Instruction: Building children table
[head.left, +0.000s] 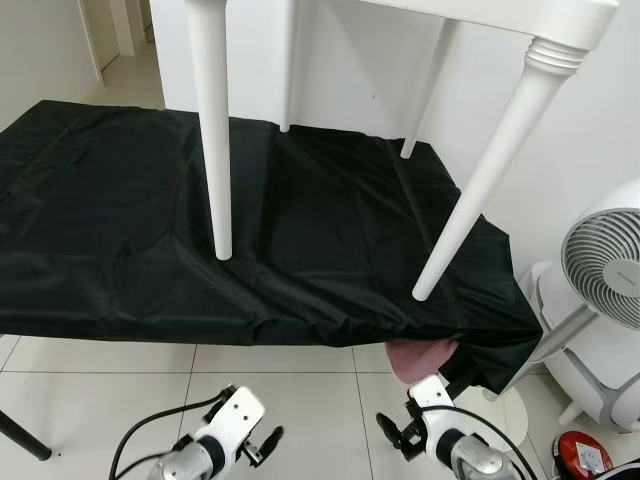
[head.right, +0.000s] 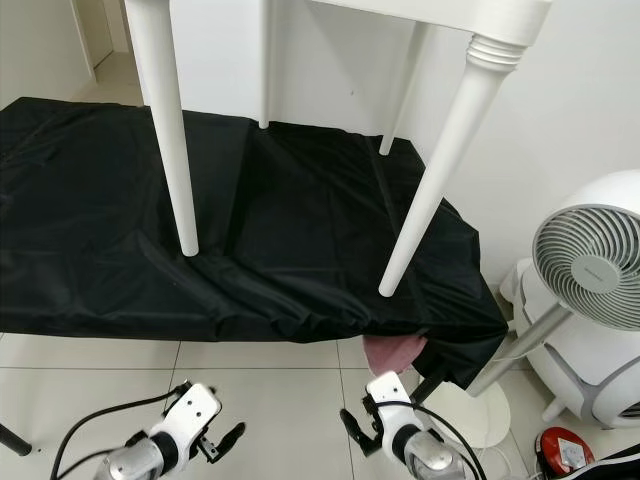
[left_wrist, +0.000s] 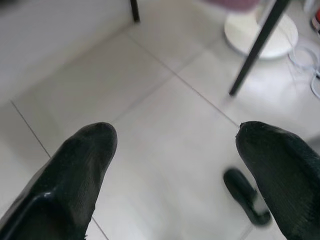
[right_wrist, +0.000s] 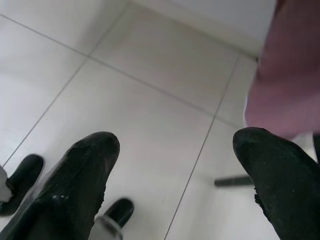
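Both black claws, left claw (left_wrist: 175, 165) and right claw (right_wrist: 172, 170), agape over glossy tiles (head.left: 290, 400); tapered white table legs (head.left: 212, 130) on black cloth (head.left: 120, 220).

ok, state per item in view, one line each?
White table: upright, four legs on the black cloth.
Black cloth: spread over a work surface, wrinkled, drooping at the near right corner.
Pink cloth: hanging out from under that corner.
Fan: standing on the floor; running or not, can't tell.
Left gripper: open, empty, above floor.
Right gripper: open, empty, above floor.
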